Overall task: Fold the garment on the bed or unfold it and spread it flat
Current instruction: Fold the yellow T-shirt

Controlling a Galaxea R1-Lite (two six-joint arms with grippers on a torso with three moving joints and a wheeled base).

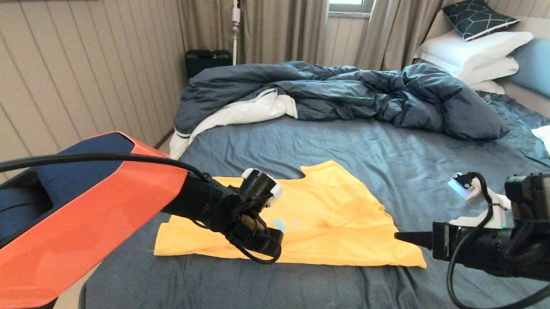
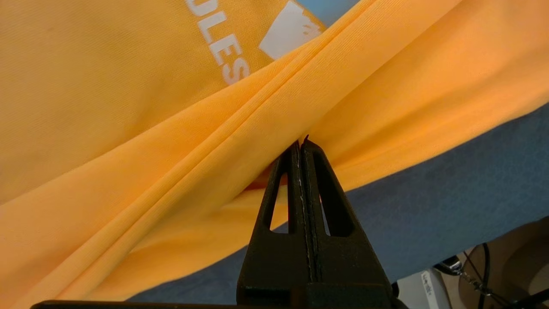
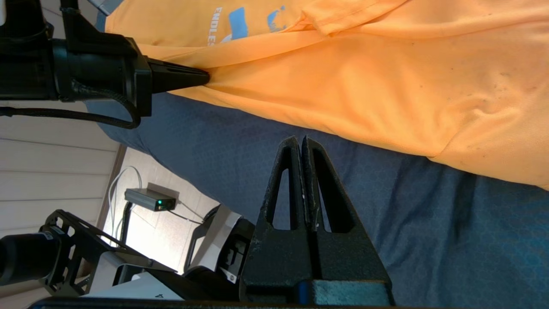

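Observation:
The yellow T-shirt lies partly folded on the near part of the bed's dark blue sheet, with its blue and white print partly covered by a fold. My left gripper is over the shirt's near left part, shut on a raised ridge of the fabric, and creases run out from its tips. In the head view my left wrist hides those fingertips. My right gripper is shut and holds nothing. It hovers over bare sheet just off the shirt's near right corner.
A rumpled dark blue duvet with a white lining crosses the far half of the bed. White pillows and a light blue headboard are at the far right. A black case stands by the far wall.

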